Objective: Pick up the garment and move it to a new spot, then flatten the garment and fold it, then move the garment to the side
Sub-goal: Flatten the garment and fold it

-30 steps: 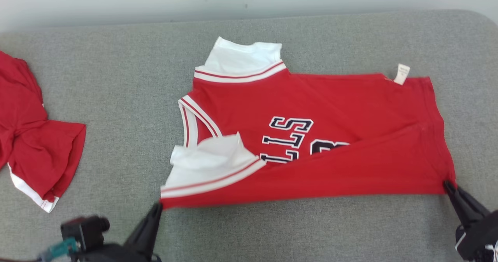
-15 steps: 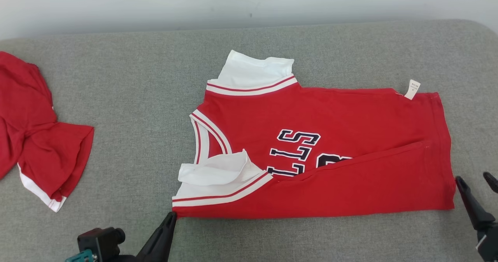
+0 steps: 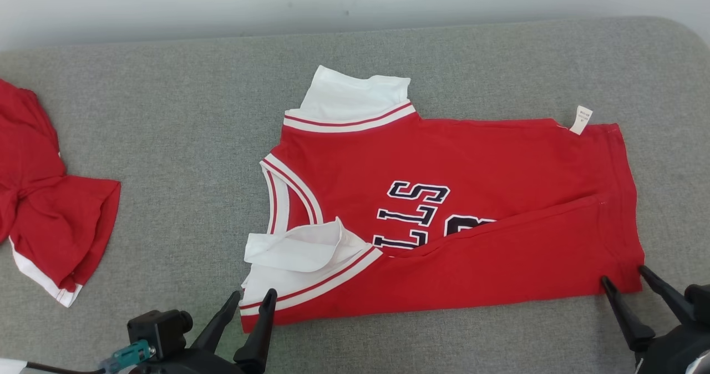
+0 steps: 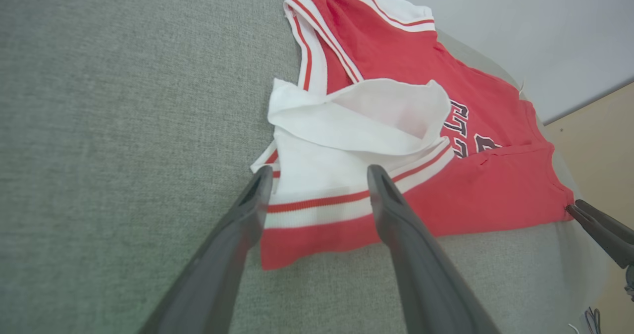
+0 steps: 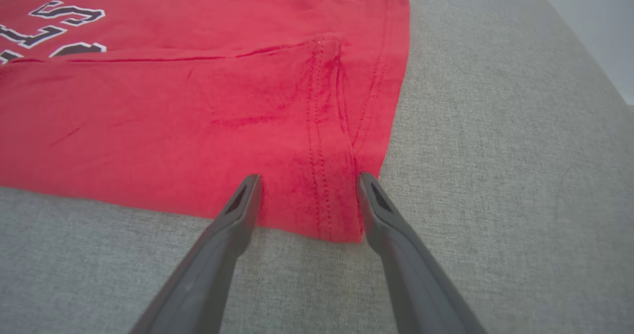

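Note:
The garment is a red jersey with white sleeves, striped trim and dark lettering, lying on the grey cushion with its near long edge folded over. My left gripper stands open at the garment's near left corner, its fingers straddling the striped sleeve band. My right gripper is open at the near right corner, fingers either side of the hem. Nothing is pinched by either one. The left wrist view also catches the right gripper's fingertips at the far hem corner.
A second red garment with white trim lies crumpled at the cushion's left end. A white tag sticks out at the jersey's far right corner. A pale wall runs behind the grey cushion, whose right end rounds off.
Both grippers were shut on the garment's near corners a second ago; the right one opened first, then the left. The folded edge now lies flat on the cushion. The camera shifted slightly.

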